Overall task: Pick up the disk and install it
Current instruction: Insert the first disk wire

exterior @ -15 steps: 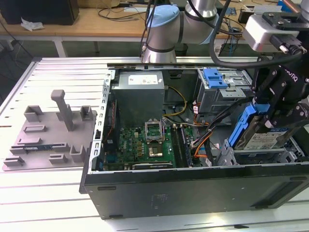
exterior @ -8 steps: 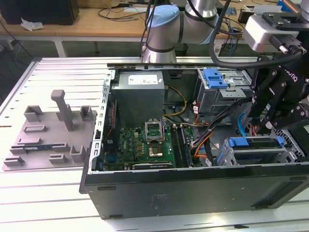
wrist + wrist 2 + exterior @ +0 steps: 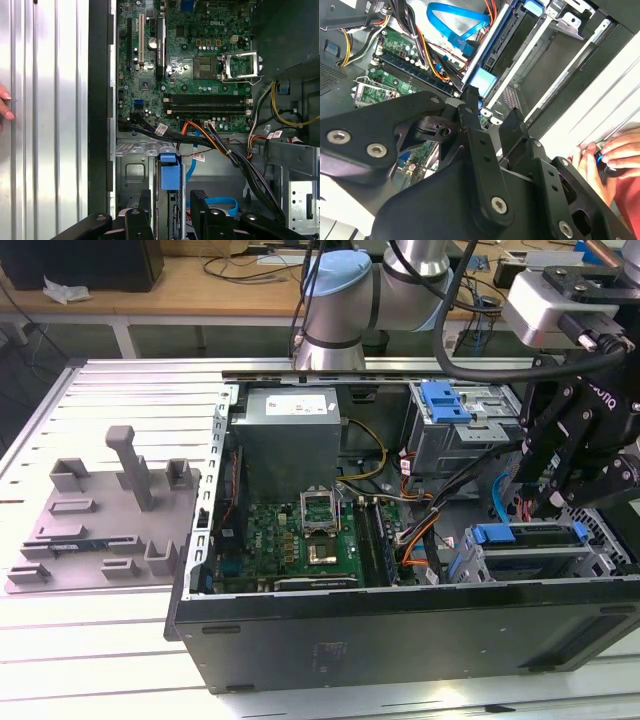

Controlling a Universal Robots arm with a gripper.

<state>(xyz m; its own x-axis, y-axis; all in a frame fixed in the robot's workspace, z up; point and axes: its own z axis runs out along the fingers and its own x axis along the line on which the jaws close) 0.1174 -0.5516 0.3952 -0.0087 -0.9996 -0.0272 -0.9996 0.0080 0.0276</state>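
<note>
The disk [image 3: 540,534] stands on edge in a drive slot of the open computer case [image 3: 400,635], directly under the claw [image 3: 555,502]. In the first wrist view the claw [image 3: 172,196] is spread, one finger [image 3: 145,210] on each side of the disk's [image 3: 172,212] thin edge with a gap between them; I cannot tell whether they touch it. A blue tab [image 3: 169,172] sits just past the fingertips. Beyond it, bundled cables [image 3: 220,145] cross to the green circuit board [image 3: 190,65]. Well away from the claw, outside the case, a grey tray with posts [image 3: 100,525] lies on the slatted counter [image 3: 90,660]. A person's hand [image 3: 605,160] rests on the counter near the case wall.
</note>
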